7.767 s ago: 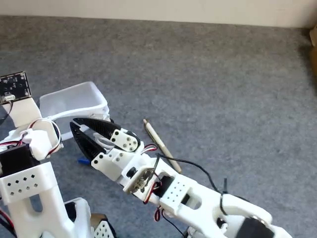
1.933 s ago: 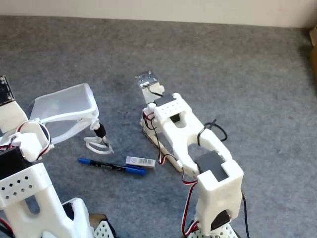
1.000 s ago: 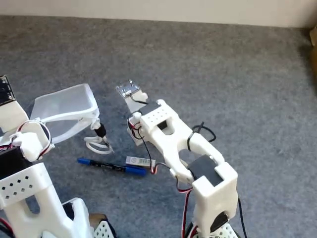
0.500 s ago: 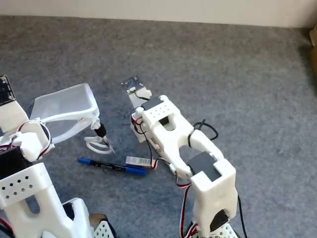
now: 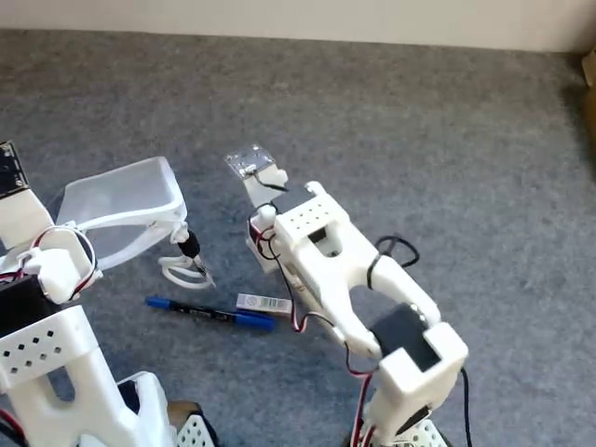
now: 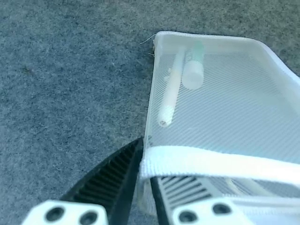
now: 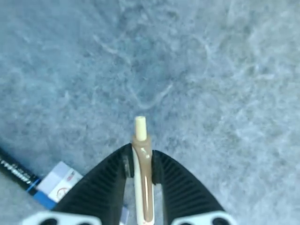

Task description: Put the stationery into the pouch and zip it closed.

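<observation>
The white mesh pouch point(image 5: 126, 200) stands open at the left of the grey carpet. My left gripper point(image 6: 143, 151) is shut on the pouch point(image 6: 225, 108) at its zip rim; a white pen point(image 6: 171, 89) and a capped marker point(image 6: 193, 71) lie inside. My right gripper point(image 7: 140, 152) is shut on a beige pen point(image 7: 142, 176), held just above the carpet. In the high view the right arm point(image 5: 326, 251) covers that gripper, right of the pouch. A blue pen point(image 5: 209, 314) and a small white eraser point(image 5: 264, 303) lie on the carpet below the pouch.
The pouch's zip pull with a white loop point(image 5: 184, 264) hangs at its front corner. The blue pen point(image 7: 16, 174) and eraser point(image 7: 58, 182) lie close beside my right gripper. Open carpet stretches to the back and right.
The beige pen, earlier lying on the carpet, is now in my right gripper. Over the last two seconds the right arm swung left toward the pouch, then shifted slightly. The left arm held still.
</observation>
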You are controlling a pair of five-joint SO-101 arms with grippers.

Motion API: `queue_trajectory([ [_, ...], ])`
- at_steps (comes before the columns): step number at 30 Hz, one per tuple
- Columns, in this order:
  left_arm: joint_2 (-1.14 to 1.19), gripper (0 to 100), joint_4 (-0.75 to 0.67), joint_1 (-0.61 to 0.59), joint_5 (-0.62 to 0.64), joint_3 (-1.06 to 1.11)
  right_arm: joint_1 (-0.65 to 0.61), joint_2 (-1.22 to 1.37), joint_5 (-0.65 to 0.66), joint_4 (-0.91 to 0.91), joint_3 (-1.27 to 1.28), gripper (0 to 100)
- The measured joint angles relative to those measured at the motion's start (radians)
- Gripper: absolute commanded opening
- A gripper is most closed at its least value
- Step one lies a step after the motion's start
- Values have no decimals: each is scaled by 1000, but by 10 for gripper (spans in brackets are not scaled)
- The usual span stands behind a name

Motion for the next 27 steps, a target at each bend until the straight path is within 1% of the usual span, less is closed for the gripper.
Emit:
queue_trajectory([
  [10,0,7,0,0,0,0,0,-166,0,-2,95,5],
  [22,-5,7,-3,0,0,18,0,-416,0,-249,374,5],
  [27,-5,7,-3,0,0,18,0,-508,0,-287,430,5],
])
